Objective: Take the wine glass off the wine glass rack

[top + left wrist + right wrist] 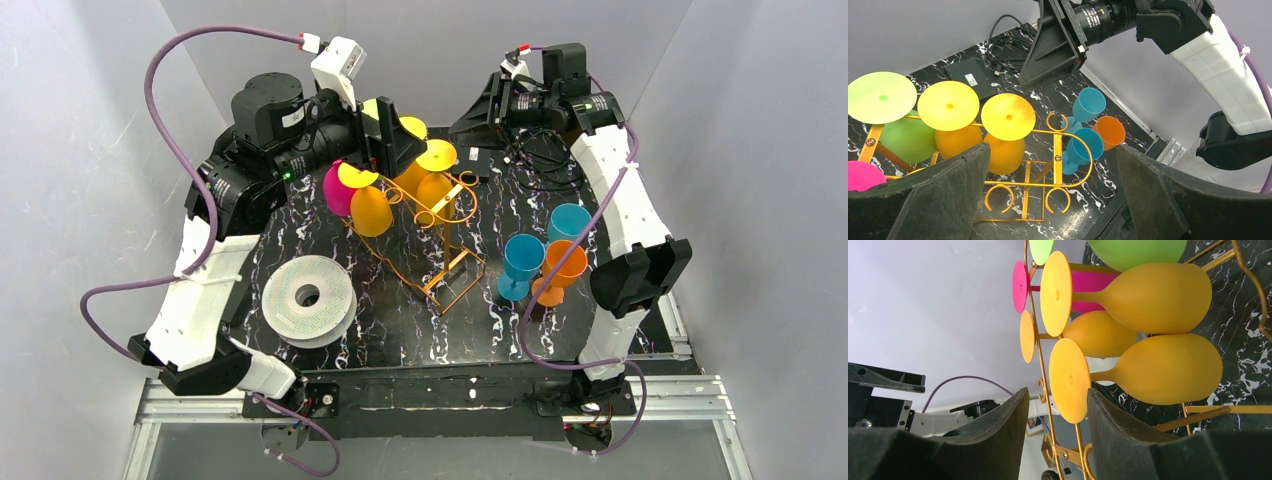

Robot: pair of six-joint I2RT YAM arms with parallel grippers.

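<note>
The orange-gold wire wine glass rack (440,250) stands mid-table. Several wine glasses hang upside down in its top loops: yellow-orange ones (372,210), a magenta one (338,190) and a green one (908,137). My left gripper (398,138) hovers above the rack's back end, open wide and empty; its view looks down on the yellow feet (1008,116) and the empty front loops (1058,150). My right gripper (470,122) is open behind the rack. In its view the rack's top wire (1040,365) runs between its fingers (998,430), and the nearest yellow glass's foot (1068,380) is beside one finger.
A white filament spool (308,298) lies front left of the rack. Two teal glasses (522,258), (568,222) and an orange one (562,265) stand to the rack's right. A black box with cables (495,160) lies at the back. Grey walls enclose the table.
</note>
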